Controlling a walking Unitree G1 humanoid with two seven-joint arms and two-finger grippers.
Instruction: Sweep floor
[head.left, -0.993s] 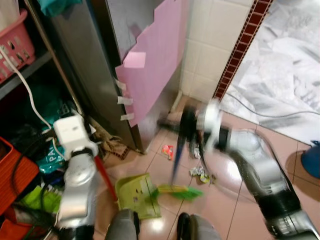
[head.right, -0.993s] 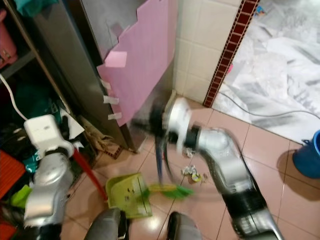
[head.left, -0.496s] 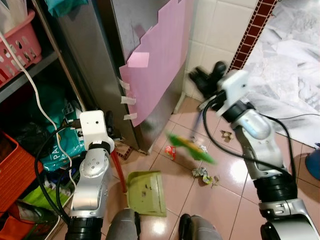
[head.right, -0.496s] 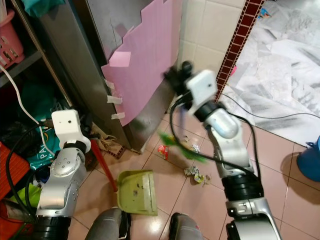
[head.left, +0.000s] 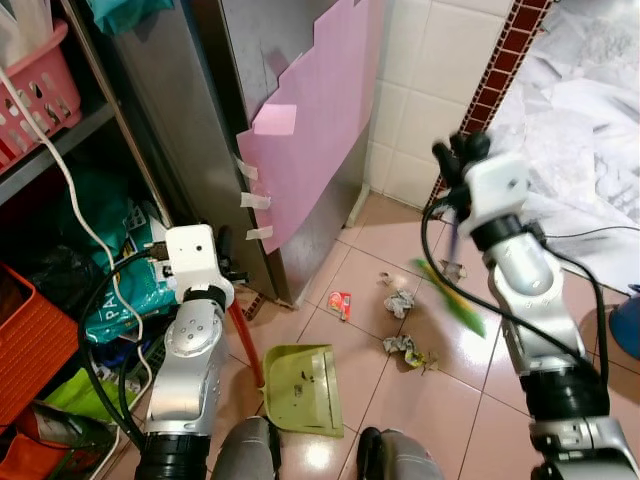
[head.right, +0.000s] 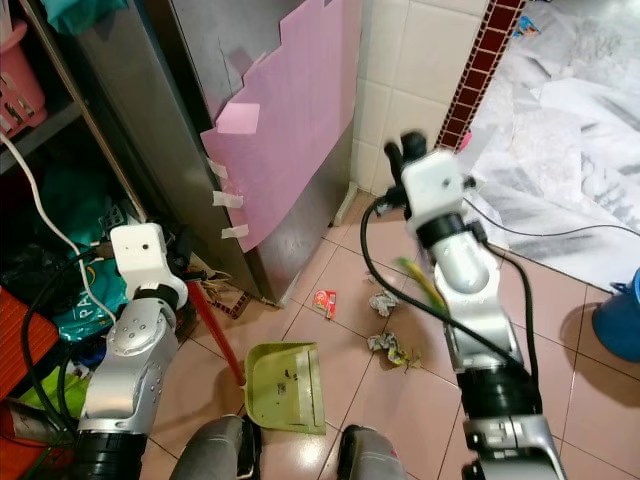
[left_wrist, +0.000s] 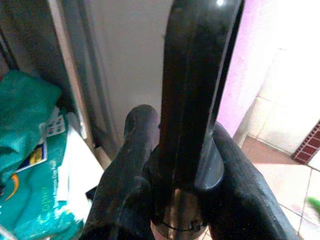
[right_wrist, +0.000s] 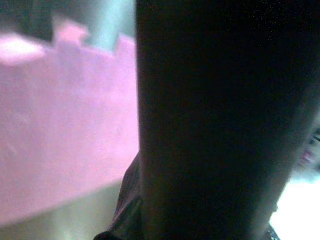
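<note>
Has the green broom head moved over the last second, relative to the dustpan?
Yes. The broom head has swung away from the dustpan, rightwards past the crumpled litter, and now hangs blurred beside the right arm.

I stand in a lived-in home, in what looks like a kitchen or utility corner. Under me is a pink tiled floor (head.left: 340, 290), and ahead a white tiled wall (head.left: 425, 60) with a dark red border strip (head.left: 495, 75). A tall steel cabinet or fridge (head.left: 190, 110) carries pink paper (head.left: 310, 130) taped to its side. Beside it, open shelves (head.left: 45, 150) hold a pink basket (head.left: 35, 85), green bags (head.left: 120, 300) and loose cables (head.left: 70, 215). Crumpled litter (head.left: 400, 300) lies on the tiles near a green dustpan (head.left: 300, 390).
</note>
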